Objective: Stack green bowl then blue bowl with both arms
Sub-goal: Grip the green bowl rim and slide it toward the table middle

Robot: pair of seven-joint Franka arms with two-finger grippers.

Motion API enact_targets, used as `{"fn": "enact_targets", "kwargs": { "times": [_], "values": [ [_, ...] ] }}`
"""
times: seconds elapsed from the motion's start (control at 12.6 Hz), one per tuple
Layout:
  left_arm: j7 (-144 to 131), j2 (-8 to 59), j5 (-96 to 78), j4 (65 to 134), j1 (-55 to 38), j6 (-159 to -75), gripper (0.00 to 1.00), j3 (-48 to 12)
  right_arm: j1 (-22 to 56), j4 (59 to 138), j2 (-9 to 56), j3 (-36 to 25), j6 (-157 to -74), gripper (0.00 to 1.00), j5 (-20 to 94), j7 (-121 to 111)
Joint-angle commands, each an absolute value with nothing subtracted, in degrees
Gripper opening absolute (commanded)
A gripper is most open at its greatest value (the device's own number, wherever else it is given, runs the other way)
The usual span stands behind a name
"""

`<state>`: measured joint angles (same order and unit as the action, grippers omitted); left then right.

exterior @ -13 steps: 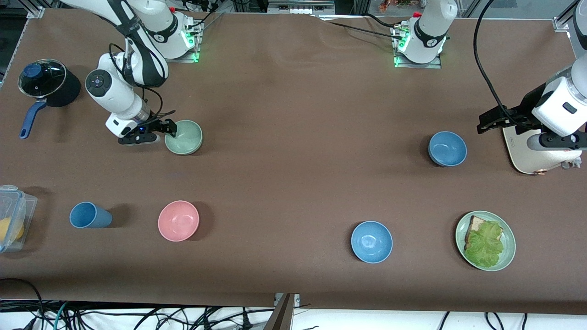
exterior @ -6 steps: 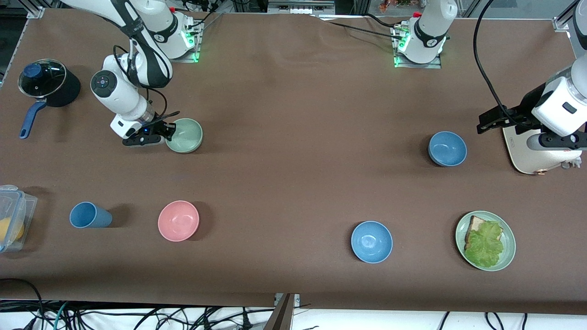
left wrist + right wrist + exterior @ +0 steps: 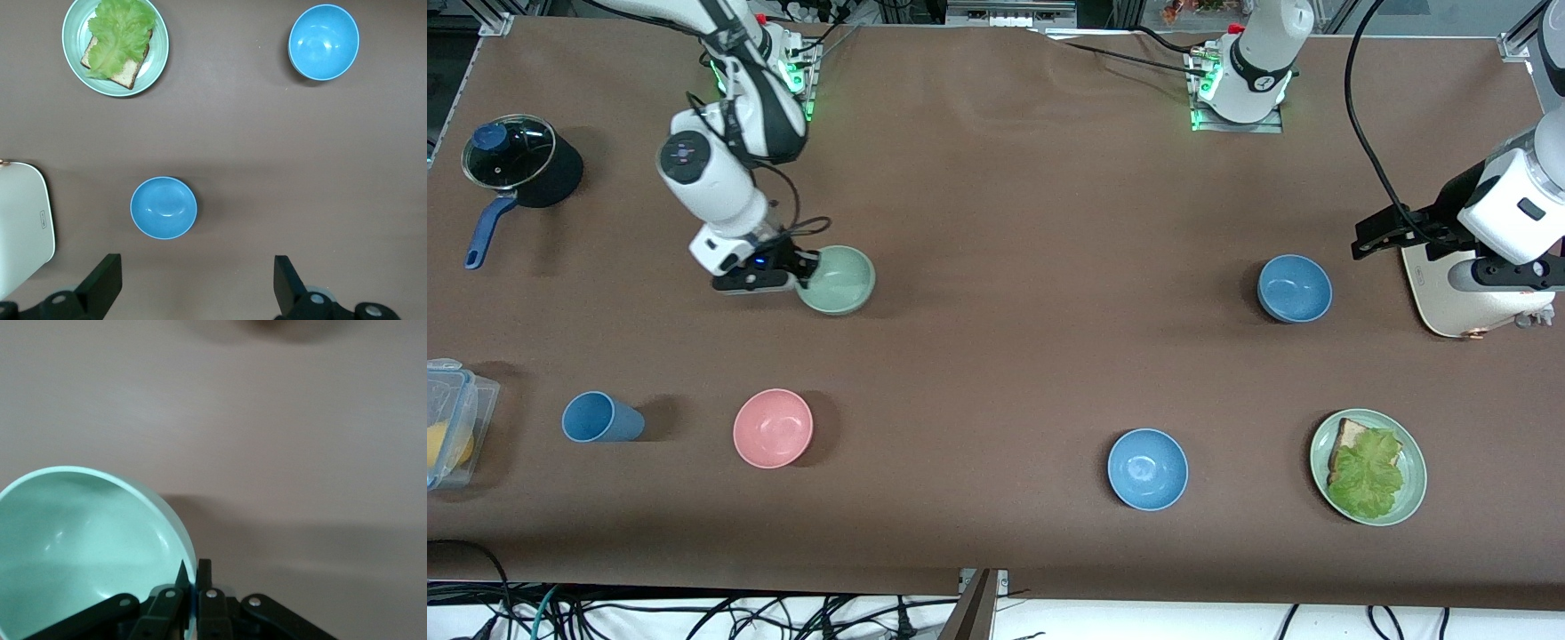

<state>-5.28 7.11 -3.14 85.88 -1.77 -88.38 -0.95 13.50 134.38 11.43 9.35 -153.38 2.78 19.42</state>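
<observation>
My right gripper is shut on the rim of the pale green bowl. In the right wrist view one of its fingers is inside the green bowl and the other outside, and a shadow lies on the cloth beside the bowl. The duller blue bowl stands toward the left arm's end of the table. My left gripper hangs open high beside it; in the left wrist view that gripper holds nothing, and the blue bowl lies on the table below.
A brighter blue bowl and a green plate with bread and lettuce sit nearer the camera. A white appliance lies under the left arm. A pink bowl, blue cup, clear box and lidded pot stand toward the right arm's end.
My right gripper has shut on the green bowl's rim and carried it toward the middle of the table. The left arm has not moved.
</observation>
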Motion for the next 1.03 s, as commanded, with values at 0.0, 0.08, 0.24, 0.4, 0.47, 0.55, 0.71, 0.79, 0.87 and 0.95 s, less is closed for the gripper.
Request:
{"fn": "enact_targets", "kwargs": {
  "times": [0.0, 0.08, 0.24, 0.4, 0.47, 0.55, 0.71, 0.79, 0.87, 0.95],
  "values": [
    [-5.9, 7.6, -1.9, 84.2, -2.0, -86.9, 1.00, -1.1, 21.8, 117.8, 21.9, 9.1, -148.0, 0.00, 3.4, 33.2],
    [-5.9, 7.6, -1.9, 84.2, -2.0, -86.9, 1.00, -1.1, 24.8, 112.7, 25.9, 9.1, -147.7, 0.00, 3.4, 38.2],
    [-5.9, 7.6, -2.0, 84.2, -2.0, -86.9, 1.00, -1.1, 30.0, 104.5, 32.3, 9.1, -147.7, 0.00, 3.3, 46.7],
    [-5.9, 7.6, -2.0, 84.2, -2.0, -86.9, 1.00, -1.1, 35.0, 99.2, 37.0, 8.8, -147.7, 0.00, 2.6, 54.5],
    [-5.8, 7.7, -2.0, 84.2, -1.9, -86.9, 1.00, -1.1, 35.7, 98.1, 38.1, 8.7, -147.7, 0.00, 2.5, 55.4],
    [-5.8, 7.6, -2.0, 84.2, -1.9, -86.9, 1.00, -1.1, 35.7, 98.0, 38.4, 8.7, -147.9, 0.00, 2.5, 55.5],
    [-5.8, 7.7, -2.0, 84.2, -1.9, -86.9, 1.00, -1.1, 36.1, 98.1, 38.8, 8.7, -148.0, 0.21, 2.6, 55.8],
    [-5.9, 7.6, -2.0, 84.3, -1.9, -86.9, 1.00, -1.1, 36.2, 98.1, 39.0, 8.7, -148.0, 0.86, 2.6, 55.8],
    [-5.9, 7.6, -2.0, 84.3, -1.9, -86.9, 1.00, -1.1, 36.1, 98.1, 39.0, 8.7, -148.0, 0.99, 2.6, 55.7],
    [-5.9, 7.7, -2.0, 84.3, -1.9, -86.9, 1.00, -1.1, 35.9, 97.9, 38.4, 8.4, -147.6, 0.99, 2.5, 55.3]
  ]
}}
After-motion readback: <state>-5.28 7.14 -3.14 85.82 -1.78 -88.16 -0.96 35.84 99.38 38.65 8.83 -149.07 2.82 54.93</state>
